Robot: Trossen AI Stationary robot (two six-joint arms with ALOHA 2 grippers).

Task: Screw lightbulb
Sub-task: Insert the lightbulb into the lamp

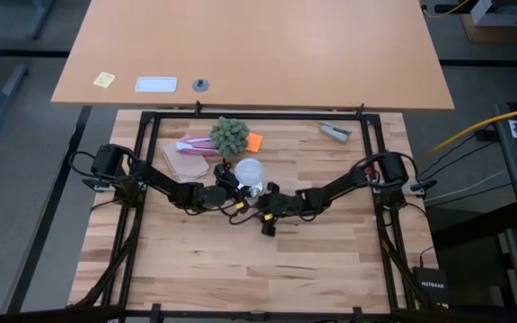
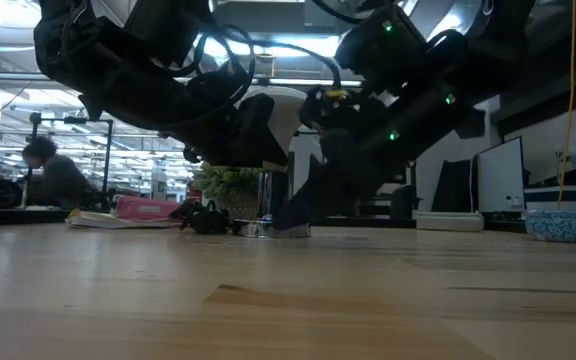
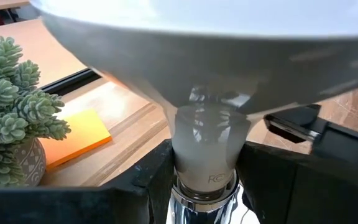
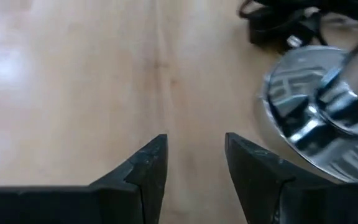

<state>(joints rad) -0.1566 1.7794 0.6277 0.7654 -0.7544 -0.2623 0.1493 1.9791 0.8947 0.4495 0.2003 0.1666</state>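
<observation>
While both arms meet at mid-table, the scene reads so:
Lightbulb: mid-table, dome up, metal base down toward the socket disc.
Left gripper: fingers clamped on the bulb's narrow neck, just above the base.
Right gripper: just right of the disc, low over bare wood, jaws apart, empty.
Plant: just beyond the bulb, orange pad beside it.
</observation>
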